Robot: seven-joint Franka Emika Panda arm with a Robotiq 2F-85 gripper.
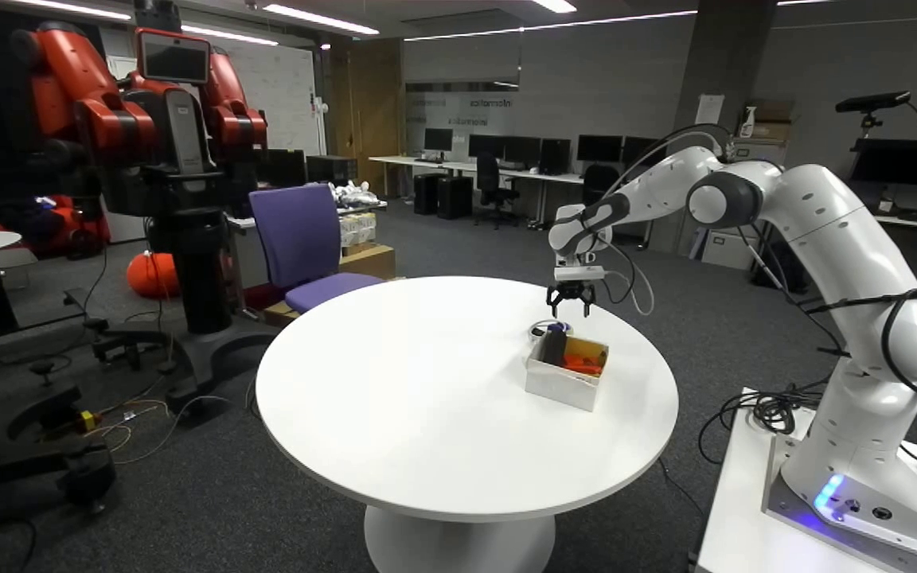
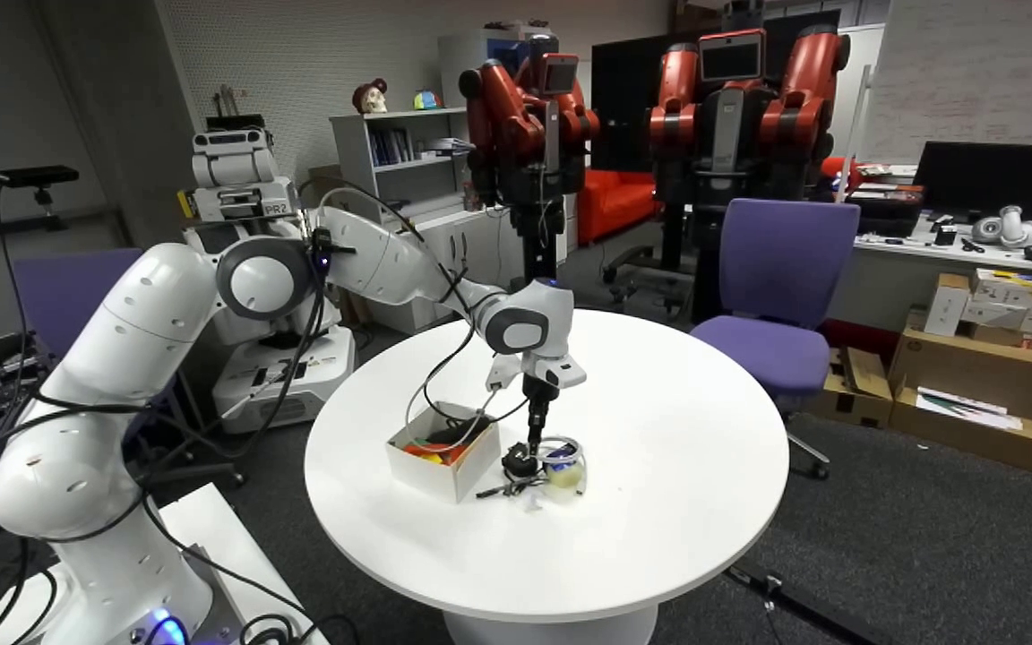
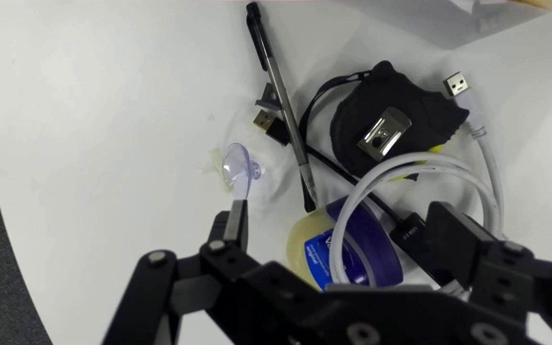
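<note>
A jar (image 3: 316, 254) was straddled by wide-set jaws

In the wrist view, the jar was seen on its side on the table (image 3: 113, 143), beneath the gripper (image 3: 340, 211). The jaws were spread wide and nothing was gripped; whether anything was touched could not be told. A white cable (image 3: 338, 247) was looped across the lid. Around the jar, a black adapter (image 3: 412, 235) was placed at three o'clock, partly hidden by a finger (image 3: 453, 235); a tape measure (image 3: 419, 112) was seen at one, a pen (image 3: 283, 103) at eleven, a suction cup (image 3: 236, 170) at ten. Farther toward one o'clock, an open box (image 1: 558, 383) was shown.

If the jaws were closed there, the cable could be caught with the jar, because it was draped over the lid. The adapter could be pinned by the finger covering it. The jar could be rolled by an off-centre touch.
</note>
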